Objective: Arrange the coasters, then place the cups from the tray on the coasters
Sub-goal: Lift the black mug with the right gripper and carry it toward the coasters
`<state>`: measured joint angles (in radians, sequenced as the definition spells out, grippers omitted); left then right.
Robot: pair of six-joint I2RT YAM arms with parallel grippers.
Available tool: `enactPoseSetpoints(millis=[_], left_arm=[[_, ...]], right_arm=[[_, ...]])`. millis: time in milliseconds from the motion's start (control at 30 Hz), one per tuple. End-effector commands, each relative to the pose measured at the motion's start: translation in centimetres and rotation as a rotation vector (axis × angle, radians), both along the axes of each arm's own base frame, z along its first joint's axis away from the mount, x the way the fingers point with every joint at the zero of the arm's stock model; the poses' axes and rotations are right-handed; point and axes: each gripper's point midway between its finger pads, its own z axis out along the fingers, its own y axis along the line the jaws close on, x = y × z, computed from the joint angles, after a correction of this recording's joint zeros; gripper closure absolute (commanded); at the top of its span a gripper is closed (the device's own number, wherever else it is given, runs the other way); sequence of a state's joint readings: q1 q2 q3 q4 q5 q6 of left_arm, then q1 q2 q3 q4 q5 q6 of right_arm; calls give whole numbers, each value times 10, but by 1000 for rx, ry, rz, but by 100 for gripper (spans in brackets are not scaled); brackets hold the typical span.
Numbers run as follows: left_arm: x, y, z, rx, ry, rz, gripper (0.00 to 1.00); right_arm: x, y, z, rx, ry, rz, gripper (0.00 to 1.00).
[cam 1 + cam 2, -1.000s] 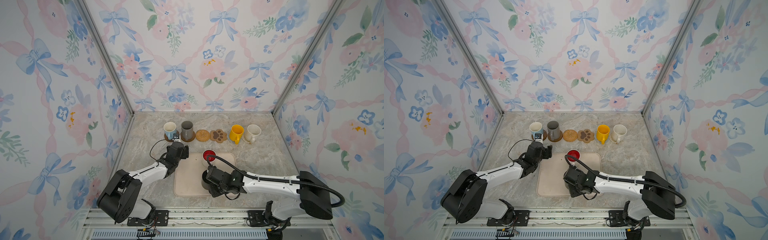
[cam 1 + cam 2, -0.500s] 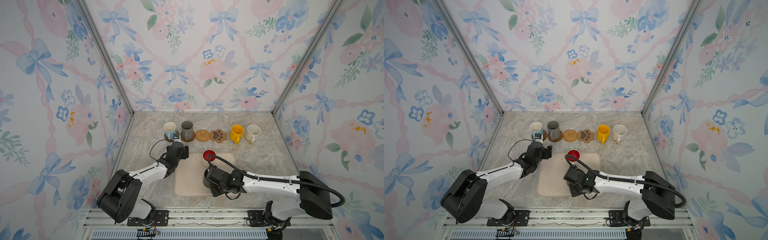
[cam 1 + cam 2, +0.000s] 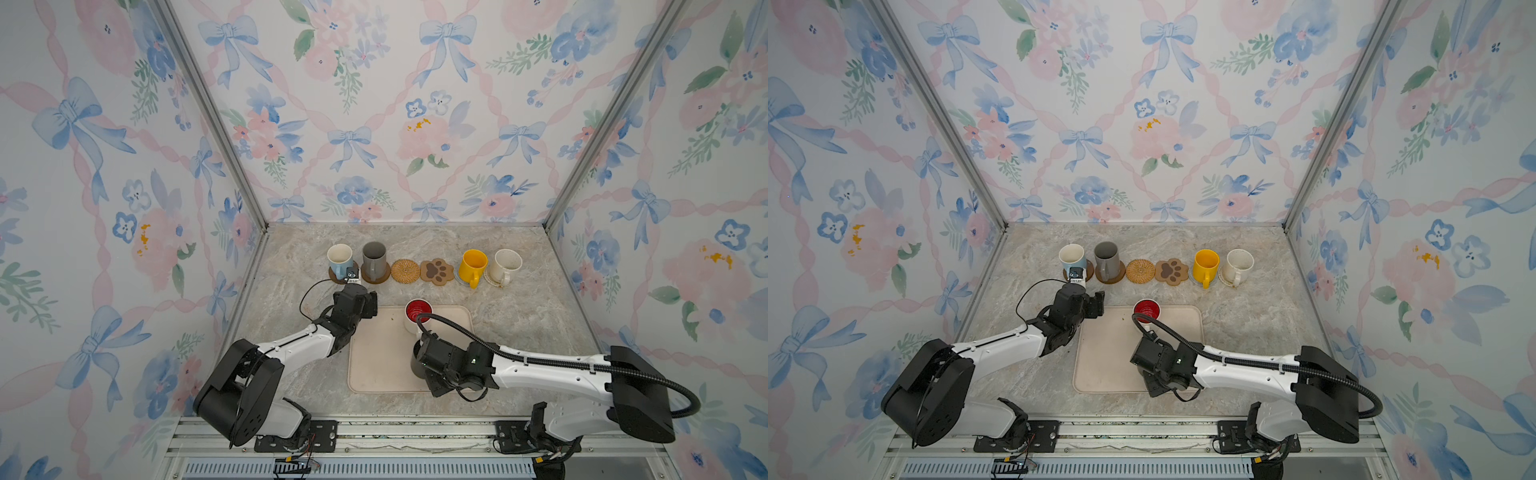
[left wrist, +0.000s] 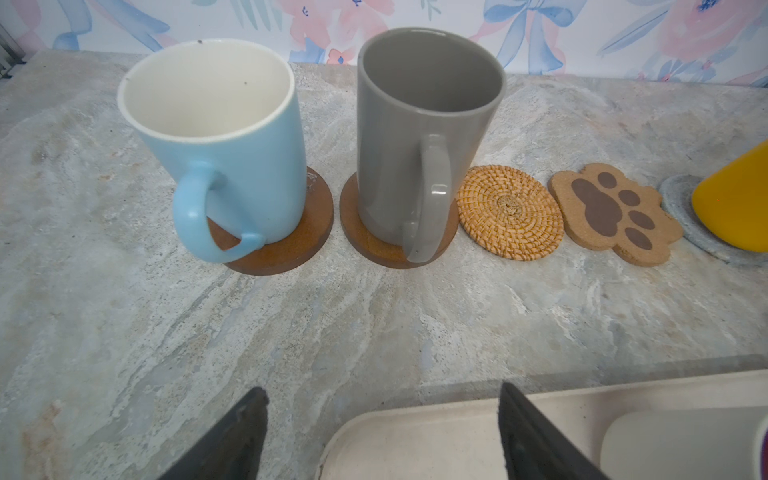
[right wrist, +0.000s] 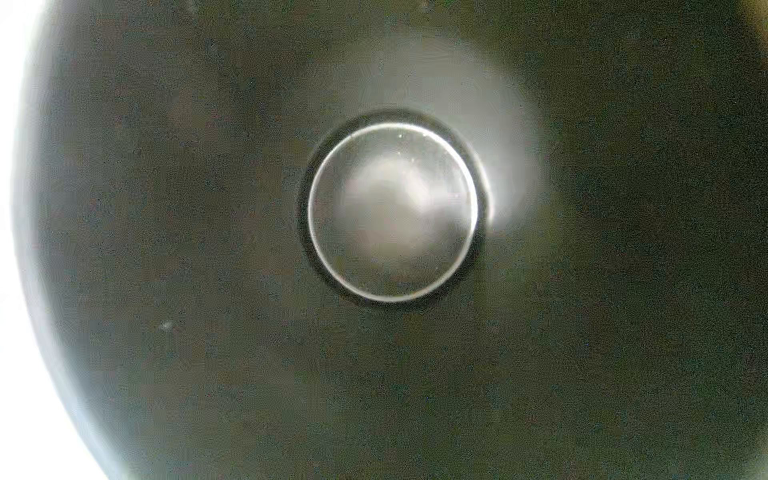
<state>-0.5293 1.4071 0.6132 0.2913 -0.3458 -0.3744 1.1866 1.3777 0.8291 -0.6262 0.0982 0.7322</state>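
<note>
**Both top views.** Locate the tray (image 3: 374, 365) on the bench (image 3: 523, 328), at the middle of its near edge. Find two cups on the tray:
- the white mug with red inside (image 3: 417, 312), upright at the far edge;
- the black mug (image 3: 417, 368), toward the near edge, mostly hidden beneath the right arm (image 3: 552, 372).

Read the row along the far edge of the bench from left to right: light blue mug (image 3: 340, 257), grey mug (image 3: 374, 255), rattan coaster (image 3: 405, 271), paw coaster (image 3: 436, 272), yellow mug (image 3: 473, 264), speckled mug (image 3: 505, 262). Note the rattan coaster and paw coaster bare, and each of the four mugs upright on a mat of its own. Find the left jaws at the far left corner of the tray, and the right jaws down over the black mug.

**Left wrist view.** Read the left jaws as released: two dark tips well apart, nothing between them but bench and the tray (image 4: 415, 424) rim. Ahead, see the light blue mug (image 4: 249, 166) and grey mug (image 4: 415, 137), each on one of the brown discs (image 4: 286, 249), handles toward the camera. Beside them, see the rattan coaster (image 4: 510, 212), the paw coaster (image 4: 615, 214), and the yellow mug (image 4: 735, 199) on the blue-grey coaster (image 4: 681, 208).

**Right wrist view.** See only the dark inside of the black mug (image 5: 166, 249), down to its round bottom. Treat the state of the right jaws as not shown: clenched or released, cannot tell.
</note>
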Motion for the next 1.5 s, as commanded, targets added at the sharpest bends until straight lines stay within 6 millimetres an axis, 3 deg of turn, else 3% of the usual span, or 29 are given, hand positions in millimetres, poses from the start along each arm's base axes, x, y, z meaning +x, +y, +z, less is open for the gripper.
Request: enactPoseSetpoints(millis=[0, 400, 667, 1167, 1300, 1467], left_arm=[[-1, 0, 2, -18, -10, -4, 17], [-1, 0, 2, -21, -10, -5, 17], [0, -1, 3, -26, -9, -8, 17], [0, -2, 3, -27, -10, -12, 17], [2, -4, 5, -33, -11, -15, 17], [2, -8, 8, -54, -18, -29, 17]], right_arm=[[2, -9, 13, -3, -58, 16, 100], [9, -53, 43, -38, -153, -58, 100], [23, -70, 61, -27, -189, -99, 100], [77, -93, 105, -29, -271, -169, 100], [99, -100, 117, -52, -274, -209, 100], [129, -94, 133, -40, -316, -200, 100]])
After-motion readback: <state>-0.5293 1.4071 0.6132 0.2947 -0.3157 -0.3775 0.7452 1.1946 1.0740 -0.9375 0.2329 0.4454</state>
